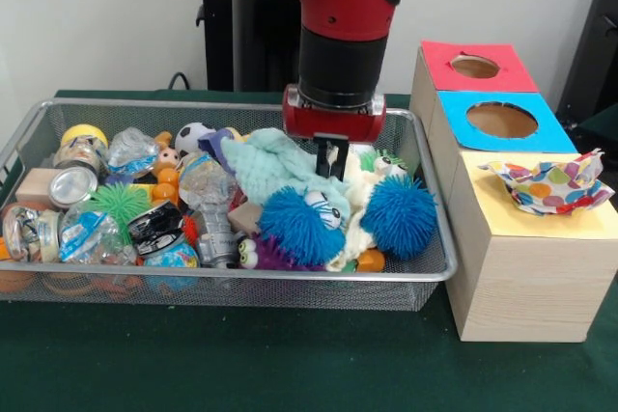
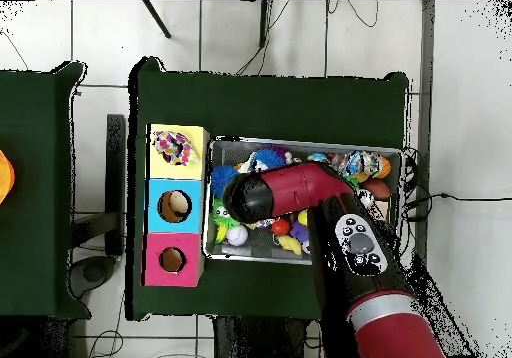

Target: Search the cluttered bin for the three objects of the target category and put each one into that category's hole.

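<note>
The claw (image 1: 332, 158) hangs down into the wire bin (image 1: 58, 113), right above the pale cream plush (image 1: 359, 202) wedged between the two blue fuzzy balls (image 1: 301, 225). Honestly can't tell whether it's apart or together from here.

The target category isn't obvious. Whatever it's after, a straight vertical drop looks safest, since the mint cloth (image 1: 268, 165) at its 9 o'clock could snag.

The bin is packed: foil cups, a green spiky ball (image 1: 122, 203), a little soccer ball (image 1: 192, 135), wrappers.

At the bin's 3 o'clock sits the wooden box (image 1: 526, 282) on the table (image 1: 290, 364). The red hole (image 1: 474, 67) and blue hole (image 1: 501, 120) look empty, while the yellow section carries a polka-dot paper bowl (image 1: 548, 183).
</note>
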